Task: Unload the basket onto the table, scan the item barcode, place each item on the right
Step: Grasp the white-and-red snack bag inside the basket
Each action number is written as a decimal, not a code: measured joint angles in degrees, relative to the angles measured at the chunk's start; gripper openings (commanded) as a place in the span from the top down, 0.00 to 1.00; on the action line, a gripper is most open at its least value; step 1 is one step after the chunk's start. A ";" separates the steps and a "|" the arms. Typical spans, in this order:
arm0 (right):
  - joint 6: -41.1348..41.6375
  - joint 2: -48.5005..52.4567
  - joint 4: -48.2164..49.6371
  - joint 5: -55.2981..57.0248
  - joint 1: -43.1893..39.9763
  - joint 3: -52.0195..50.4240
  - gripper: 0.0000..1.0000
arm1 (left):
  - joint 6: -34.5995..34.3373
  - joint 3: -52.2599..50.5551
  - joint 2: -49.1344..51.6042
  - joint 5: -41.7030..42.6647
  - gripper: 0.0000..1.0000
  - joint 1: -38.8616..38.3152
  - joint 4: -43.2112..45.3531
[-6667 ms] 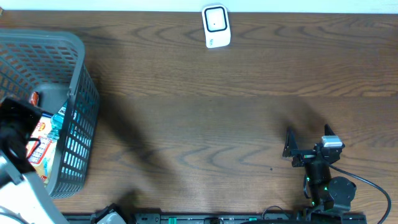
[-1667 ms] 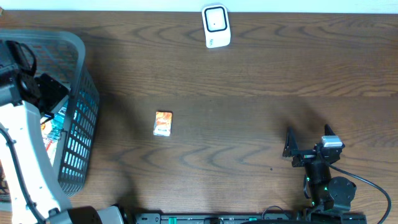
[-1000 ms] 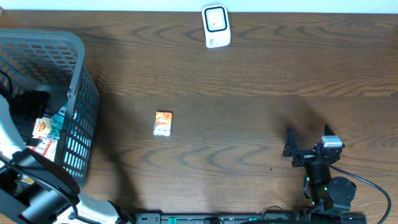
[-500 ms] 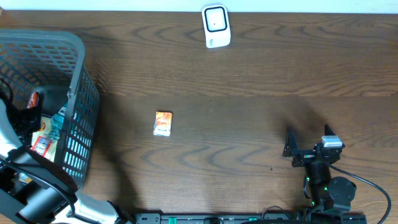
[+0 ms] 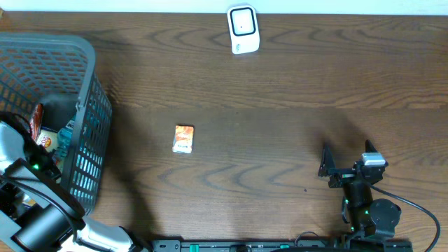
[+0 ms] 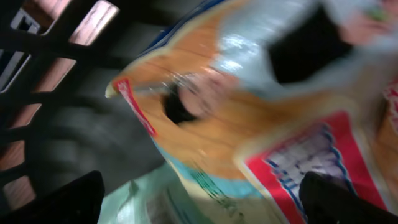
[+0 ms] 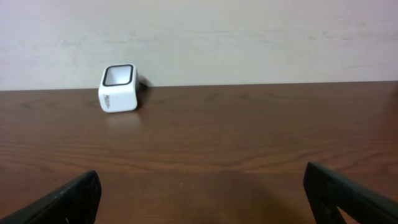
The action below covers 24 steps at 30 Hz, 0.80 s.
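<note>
The small orange packet (image 5: 183,138), 1 only, lay flat on the table (image 5: 280,105), beside 1 grey basket (image 5: 91,105) and well apart from 1 white scanner (image 5: 243,29). The 2 grippers stood open and empty: the left gripper (image 6: 199,205) over snack bags (image 6: 249,124) in the basket, the right gripper (image 7: 199,202) high over the table.

The left arm (image 5: 24,171) is reaching back down into the grey basket (image 5: 87,105), the left gripper (image 6: 199,208) spread wide just above the snack packets (image 6: 249,124); a small orange box (image 5: 183,138) is now lying on the table (image 5: 280,105).
</note>
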 measured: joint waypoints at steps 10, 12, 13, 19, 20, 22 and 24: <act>0.00 0.00 0.00 0.00 0.00 0.00 0.01 | -6.12 -8.35 -1.73 -8.87 0.87 -0.48 8.98; 0.00 0.00 0.00 0.00 0.00 0.00 0.01 | -6.27 -9.73 -2.12 -10.67 0.92 -0.46 9.84; 0.00 0.00 0.00 0.00 0.00 0.00 0.01 | -5.79 -10.23 -2.43 -11.32 0.93 -0.46 10.25; -0.02 0.00 0.00 0.00 0.00 0.00 0.01 | 1.49 -11.19 -2.99 -12.79 0.93 -0.46 12.20; 0.00 0.00 0.00 0.00 0.00 0.00 0.01 | 3.21 -11.15 -3.06 -12.81 0.93 -0.42 12.31; 0.00 0.00 0.00 0.00 0.00 0.00 0.01 | 8.33 -10.82 -3.56 -12.33 0.93 -0.24 12.37; 0.00 0.00 0.00 0.00 0.00 0.00 0.01 | 12.76 -10.08 -4.44 -10.73 0.93 -0.02 12.57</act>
